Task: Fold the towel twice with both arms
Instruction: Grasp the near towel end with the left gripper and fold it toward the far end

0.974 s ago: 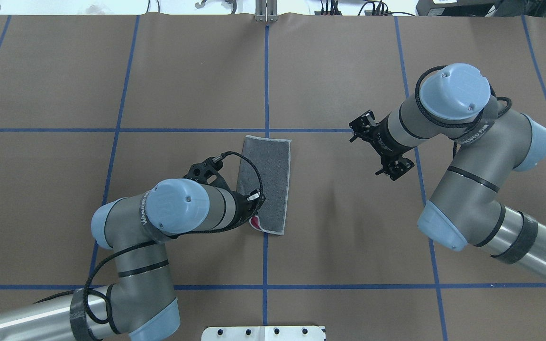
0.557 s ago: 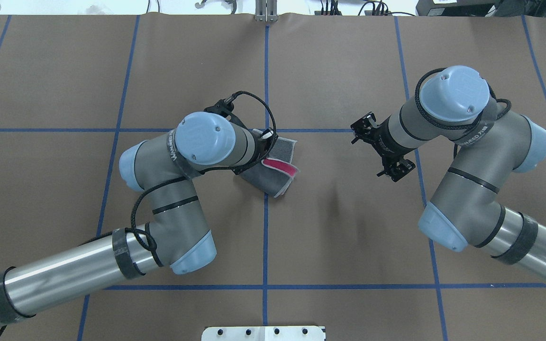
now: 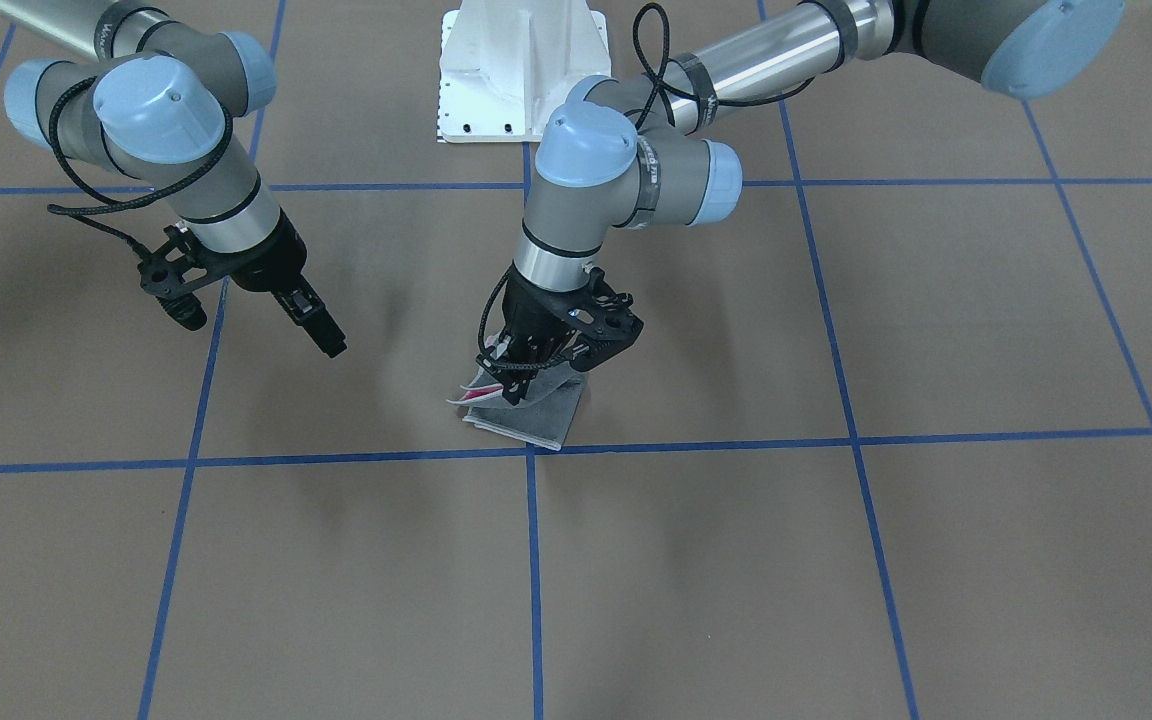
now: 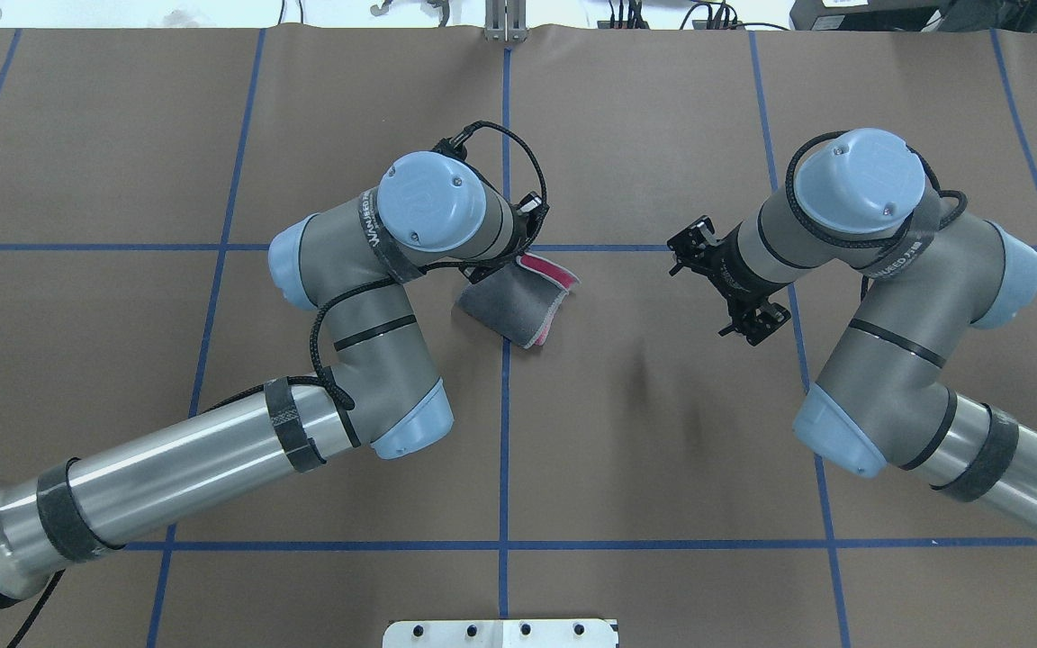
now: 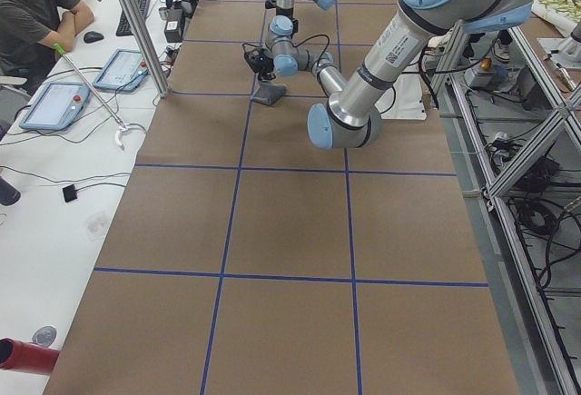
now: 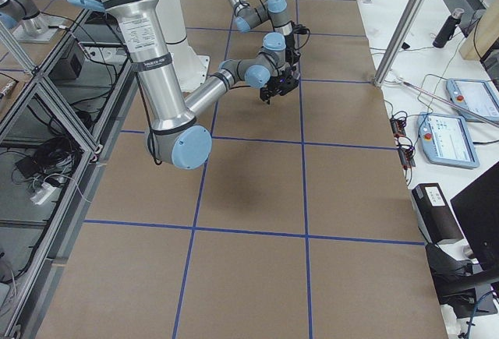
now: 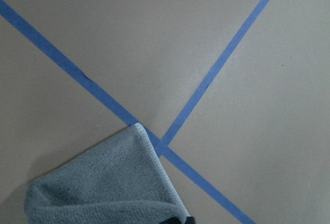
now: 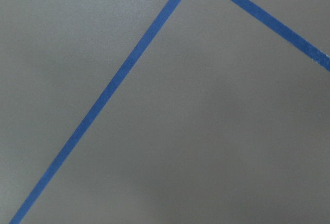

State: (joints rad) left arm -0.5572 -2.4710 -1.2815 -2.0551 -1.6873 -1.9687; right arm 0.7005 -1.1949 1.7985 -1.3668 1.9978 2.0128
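The towel [image 4: 511, 306] lies near the table's middle, partly doubled over, grey face outward with a pink strip [image 4: 547, 267] at its raised edge. It also shows in the front view [image 3: 542, 420] and the left wrist view [image 7: 103, 183]. My left gripper [image 3: 516, 386] is shut on the towel's lifted edge and holds it just above the far end; in the overhead view its own wrist hides it. My right gripper [image 3: 324, 340] hangs empty above the table well to the right of the towel [image 4: 688, 245], jaws apart.
The white pedestal [image 3: 521, 70] stands at the robot's edge of the table. Blue tape lines [image 4: 504, 432] grid the brown surface. An operator [image 5: 36, 4] sits beside the table with tablets [image 5: 56, 104].
My left gripper has carried the towel's near end away from the robot, over toward the far end, so the towel is now a short doubled bundle. The right arm has barely moved.
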